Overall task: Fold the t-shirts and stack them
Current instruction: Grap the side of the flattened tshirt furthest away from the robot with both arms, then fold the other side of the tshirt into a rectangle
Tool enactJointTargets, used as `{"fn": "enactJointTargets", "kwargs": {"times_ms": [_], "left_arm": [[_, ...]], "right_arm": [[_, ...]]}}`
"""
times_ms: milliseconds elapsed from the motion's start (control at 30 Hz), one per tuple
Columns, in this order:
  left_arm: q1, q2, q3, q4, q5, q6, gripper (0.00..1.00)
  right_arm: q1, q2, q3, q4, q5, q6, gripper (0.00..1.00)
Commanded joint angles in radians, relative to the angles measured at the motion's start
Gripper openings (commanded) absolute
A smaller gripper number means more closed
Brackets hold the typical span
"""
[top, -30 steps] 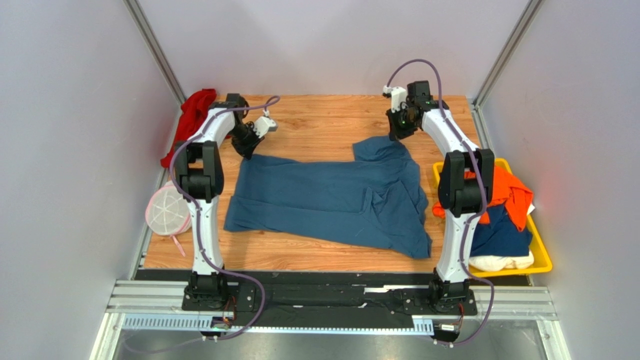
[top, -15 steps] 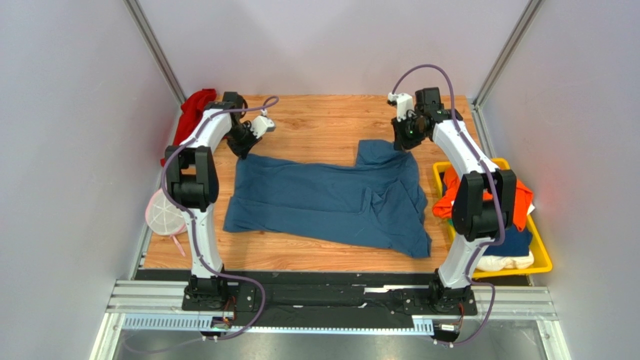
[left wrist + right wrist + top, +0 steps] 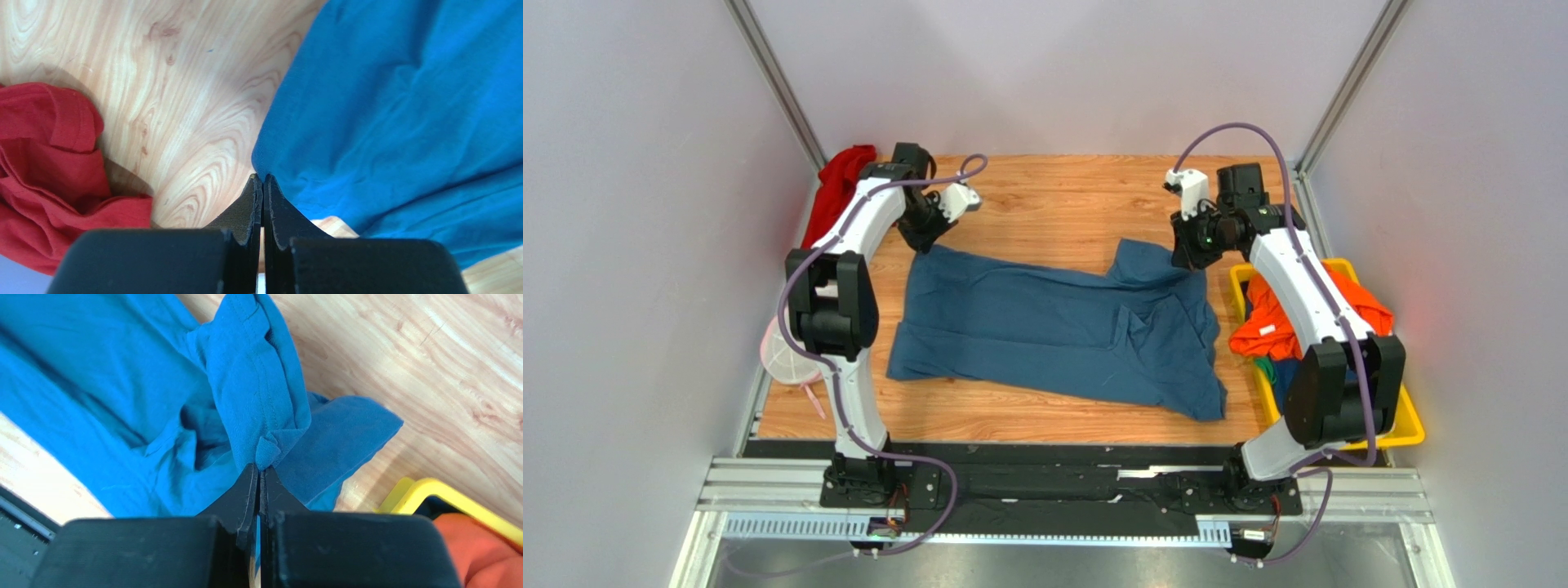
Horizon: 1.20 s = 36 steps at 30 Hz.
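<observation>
Slate-blue cloth t-shirt [image 3: 1051,325] spread across the middle of the wooden desk [image 3: 1051,202], its far-left corner pinched in the closed left tool [image 3: 263,179], a far-right fold in the closed right tool [image 3: 258,468].

Top view: yellow bin [image 3: 1410,429] and orange t-shirt [image 3: 1263,333] partly hidden behind the right arm [image 3: 1308,288]; remaining contents not identifiable. Mesh disc [image 3: 786,360] partly covered by the left arm [image 3: 824,306].

Left wrist view: red cloth [image 3: 49,177] cut off at the left edge; blue t-shirt [image 3: 399,104] cut off at top and right.

Right wrist view: yellow bin and orange t-shirt cut off at the lower right corner.
</observation>
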Motion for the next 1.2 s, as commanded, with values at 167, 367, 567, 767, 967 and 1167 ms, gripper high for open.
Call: {"fn": "enactJointTargets", "kwargs": {"times_ms": [167, 367, 567, 767, 967, 1167], "left_arm": [[-0.020, -0.138, -0.078, 0.004, -0.025, -0.027, 0.00], [-0.021, -0.209, -0.151, 0.010, -0.042, -0.018, 0.00], [-0.023, -0.265, -0.202, 0.010, -0.052, -0.009, 0.00], [-0.023, -0.285, -0.217, 0.009, -0.065, 0.004, 0.00], [-0.023, -0.278, -0.205, 0.006, -0.078, 0.008, 0.00], [-0.023, -0.263, -0.191, 0.006, -0.095, 0.016, 0.00]], "right_arm": [[0.009, -0.153, -0.121, -0.037, -0.056, -0.029, 0.00], [0.014, -0.214, -0.199, -0.050, -0.072, -0.034, 0.00], [0.015, -0.266, -0.246, -0.068, -0.084, -0.037, 0.00], [0.015, -0.317, -0.273, -0.088, -0.081, -0.038, 0.00], [0.017, -0.328, -0.256, -0.106, -0.076, -0.040, 0.00], [0.017, -0.308, -0.191, -0.128, -0.058, -0.052, 0.00]]}}
